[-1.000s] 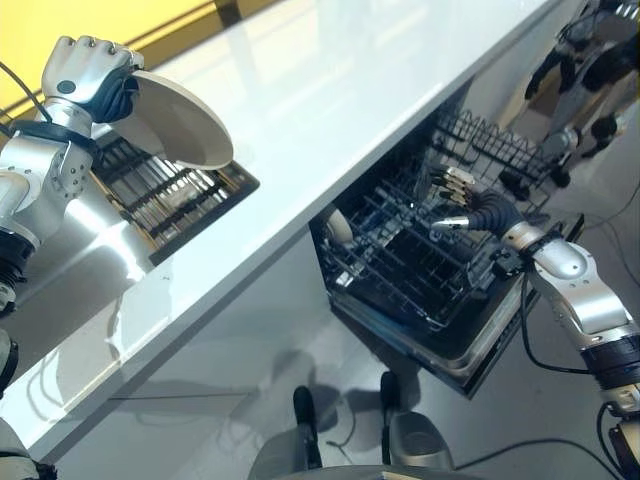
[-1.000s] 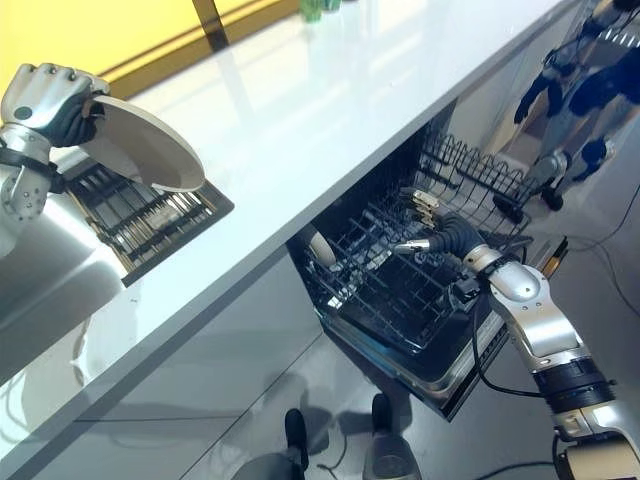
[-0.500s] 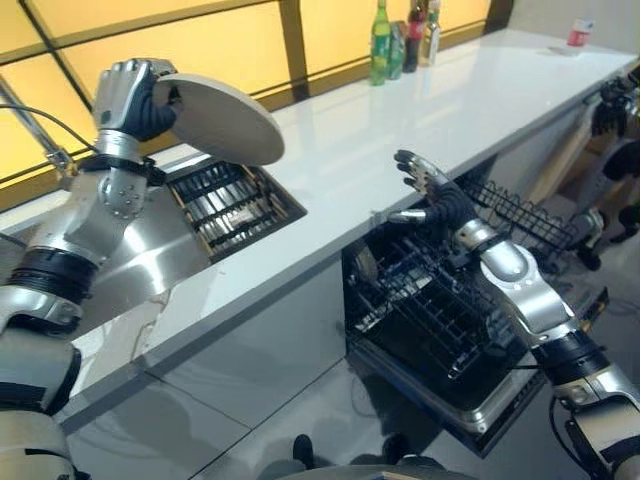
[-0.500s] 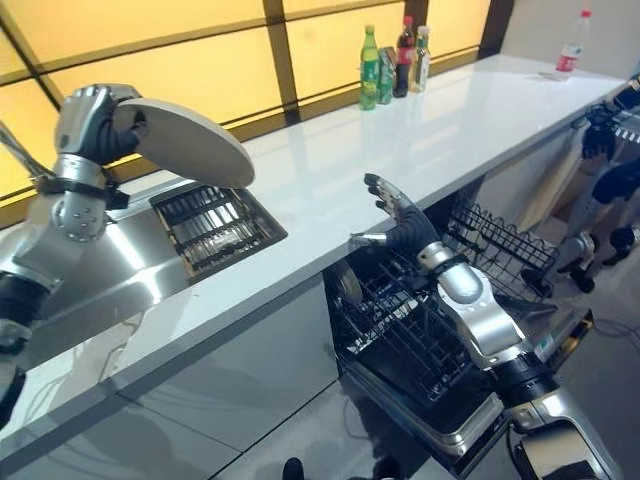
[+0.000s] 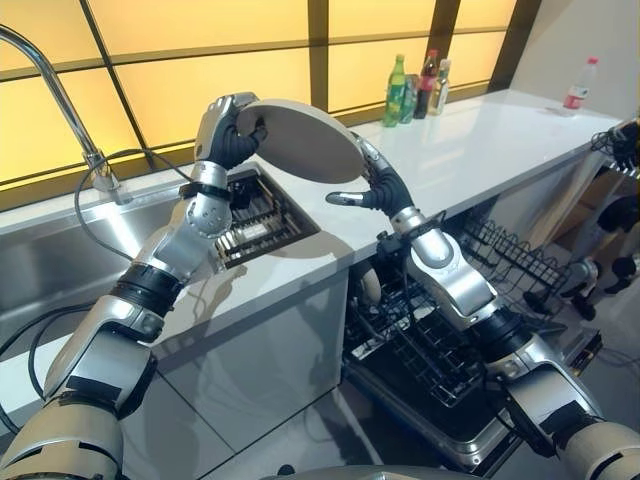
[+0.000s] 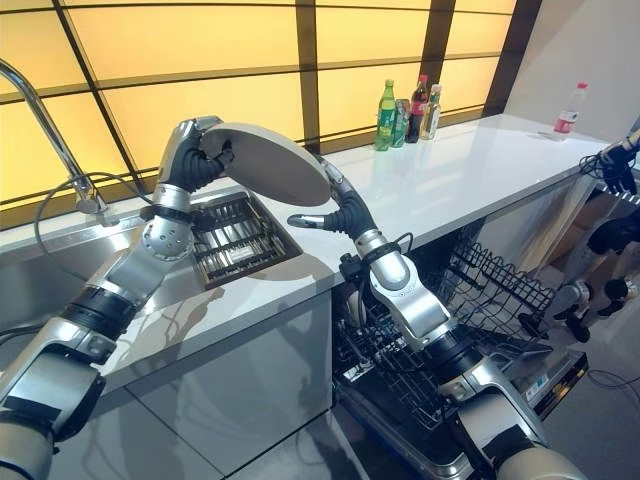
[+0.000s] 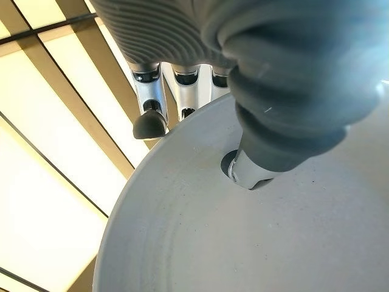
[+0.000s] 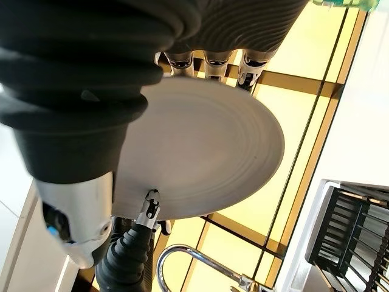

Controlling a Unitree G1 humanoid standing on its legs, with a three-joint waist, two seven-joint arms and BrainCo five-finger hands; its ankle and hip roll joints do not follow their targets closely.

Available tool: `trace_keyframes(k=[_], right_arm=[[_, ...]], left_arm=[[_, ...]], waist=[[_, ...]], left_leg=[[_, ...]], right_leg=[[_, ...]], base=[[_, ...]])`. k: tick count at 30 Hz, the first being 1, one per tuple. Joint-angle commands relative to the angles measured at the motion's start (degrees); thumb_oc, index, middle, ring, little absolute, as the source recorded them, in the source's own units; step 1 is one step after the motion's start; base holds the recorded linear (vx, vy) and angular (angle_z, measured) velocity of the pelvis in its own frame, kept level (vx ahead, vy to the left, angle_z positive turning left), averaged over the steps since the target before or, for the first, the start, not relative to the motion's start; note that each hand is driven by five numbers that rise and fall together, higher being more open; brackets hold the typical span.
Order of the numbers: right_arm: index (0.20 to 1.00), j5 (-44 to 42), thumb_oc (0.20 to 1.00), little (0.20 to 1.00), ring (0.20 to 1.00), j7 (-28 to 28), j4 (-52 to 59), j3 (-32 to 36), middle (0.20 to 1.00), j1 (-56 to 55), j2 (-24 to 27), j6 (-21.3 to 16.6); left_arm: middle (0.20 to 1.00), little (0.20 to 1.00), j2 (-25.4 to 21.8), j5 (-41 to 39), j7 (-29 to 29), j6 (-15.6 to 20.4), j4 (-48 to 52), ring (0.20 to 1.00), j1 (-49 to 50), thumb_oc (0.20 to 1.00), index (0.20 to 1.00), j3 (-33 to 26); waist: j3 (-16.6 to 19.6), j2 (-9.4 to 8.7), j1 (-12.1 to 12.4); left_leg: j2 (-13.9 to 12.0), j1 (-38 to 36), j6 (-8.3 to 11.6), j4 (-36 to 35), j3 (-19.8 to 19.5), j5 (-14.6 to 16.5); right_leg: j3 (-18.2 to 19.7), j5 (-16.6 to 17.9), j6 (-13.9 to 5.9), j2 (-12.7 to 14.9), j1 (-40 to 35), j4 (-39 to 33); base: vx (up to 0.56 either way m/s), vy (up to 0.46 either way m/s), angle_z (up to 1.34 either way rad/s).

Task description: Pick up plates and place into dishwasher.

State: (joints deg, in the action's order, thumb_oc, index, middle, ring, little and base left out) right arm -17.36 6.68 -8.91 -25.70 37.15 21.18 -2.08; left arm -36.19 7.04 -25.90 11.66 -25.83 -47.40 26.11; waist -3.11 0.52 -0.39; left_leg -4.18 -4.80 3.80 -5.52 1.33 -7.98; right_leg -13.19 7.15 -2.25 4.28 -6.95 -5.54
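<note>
A round grey plate (image 5: pixel 300 140) is held up over the counter's sink end, tilted on edge. My left hand (image 5: pixel 228 128) is shut on its left rim; in the left wrist view the thumb (image 7: pixel 276 121) presses the plate (image 7: pixel 231 243) and the fingers (image 7: pixel 149 121) wrap behind. My right hand (image 5: pixel 378 188) reaches the plate's right rim, fingers straight behind it and thumb held out apart below. In the right wrist view its fingers (image 8: pixel 209 61) lie past the plate (image 8: pixel 206 152). The open dishwasher's lower rack (image 5: pixel 430 345) stands below the counter, with one pale plate (image 5: pixel 368 288) standing in it.
A dark drying rack (image 5: pixel 258 212) sits in the steel sink beside a curved faucet (image 5: pixel 55 85). Bottles (image 5: pixel 415 85) stand at the white counter's (image 5: pixel 490 150) back, and one more bottle (image 5: pixel 579 86) at its far right. A second wire rack (image 5: pixel 520 270) is pulled out right of the dishwasher.
The camera has lifted. My right hand rose from the dishwasher rack to the plate's right rim. My left hand brought the plate rightward, toward the right hand.
</note>
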Motion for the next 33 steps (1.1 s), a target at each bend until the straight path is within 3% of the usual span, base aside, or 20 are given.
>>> trace_keyframes(k=[1,6,7,9,22,23,24,33], right_arm=[[1.000,0.17,1.000,1.000,1.000,1.75,-3.50,-1.58,1.000,9.36,0.45,-1.05],[1.000,-0.38,1.000,1.000,1.000,2.75,-5.33,-1.70,1.000,9.98,-0.67,-1.02],[0.875,-0.81,0.875,0.875,0.875,2.86,-5.30,-1.54,0.875,9.90,-0.77,-1.12],[0.200,-1.90,0.200,0.200,0.200,3.20,-5.57,-1.34,0.200,9.89,-1.10,-1.88],[0.200,-0.52,0.200,0.200,0.200,4.65,-4.57,3.93,0.200,3.95,-0.27,-6.16],[0.200,0.21,0.200,0.200,0.200,4.71,-4.32,4.36,0.200,3.25,0.25,-6.50],[0.200,0.86,0.200,0.200,0.200,4.83,-3.94,4.80,0.200,2.54,0.82,-6.74],[0.200,15.27,0.200,0.200,0.200,6.55,0.41,12.35,0.200,-9.15,9.82,-9.93]], left_arm=[[0.200,0.200,1.14,-2.27,-0.35,1.63,2.60,0.200,-2.50,0.200,0.200,0.14],[0.200,0.200,3.43,-2.12,1.35,1.69,5.38,0.200,-0.99,0.200,0.200,0.94],[0.200,0.200,3.57,-2.34,1.88,1.55,5.93,0.200,-0.68,0.200,0.200,0.98],[0.200,0.200,4.18,-2.56,2.43,1.37,6.66,0.200,-0.06,0.200,0.200,1.32],[0.200,0.200,4.65,-1.86,8.44,1.24,12.75,0.200,7.66,0.200,0.200,0.27],[0.834,0.834,4.30,-2.17,8.84,1.25,13.21,0.834,8.10,0.834,0.834,0.04],[1.000,1.000,3.98,-2.44,9.37,1.01,13.89,1.000,8.64,1.000,1.000,-0.31],[1.000,1.000,-0.92,-3.37,13.53,3.15,21.16,1.000,17.82,1.000,1.000,-7.98]], waist=[[-1.21,0.06,2.91],[-1.16,-0.28,3.43],[-1.18,-0.33,3.49],[-1.19,-0.39,3.64],[-1.40,-0.67,3.69],[-1.43,-0.70,3.58],[-1.48,-0.73,3.49],[-2.42,-1.05,1.79]], left_leg=[[3.56,-2.61,-0.43,0.52,1.08,9.02],[3.52,-2.95,-0.59,0.52,0.83,9.30],[3.51,-3.02,-0.61,0.52,0.82,9.35],[3.57,-3.15,-0.69,0.52,0.68,9.42],[3.65,-3.81,-1.27,0.52,0.54,10.05],[3.65,-3.84,-1.30,0.52,0.61,10.09],[3.62,-3.86,-1.32,0.52,0.71,10.13],[3.41,-3.72,-1.69,0.52,2.63,9.99]], right_leg=[[-0.37,-5.88,-4.01,2.87,-1.60,0.54],[-0.45,-6.02,-3.88,2.90,-2.01,0.54],[-0.45,-6.02,-3.88,2.91,-2.07,0.54],[-0.35,-6.05,-3.84,2.91,-2.19,0.54],[0.48,-5.96,-4.04,2.76,-2.44,0.54],[0.62,-5.96,-4.07,2.72,-2.41,0.54],[0.74,-5.95,-4.12,2.71,-2.39,0.54],[2.32,-5.14,-4.58,2.44,-1.31,0.54]], base=[[0.03,-0.027,-0.01],[0.02,-0.028,0.00],[0.03,-0.037,-0.02],[0.03,-0.035,-0.01],[0.03,-0.044,0.00],[0.01,-0.040,-0.01],[0.01,-0.042,-0.01],[-0.01,-0.044,-0.06]])
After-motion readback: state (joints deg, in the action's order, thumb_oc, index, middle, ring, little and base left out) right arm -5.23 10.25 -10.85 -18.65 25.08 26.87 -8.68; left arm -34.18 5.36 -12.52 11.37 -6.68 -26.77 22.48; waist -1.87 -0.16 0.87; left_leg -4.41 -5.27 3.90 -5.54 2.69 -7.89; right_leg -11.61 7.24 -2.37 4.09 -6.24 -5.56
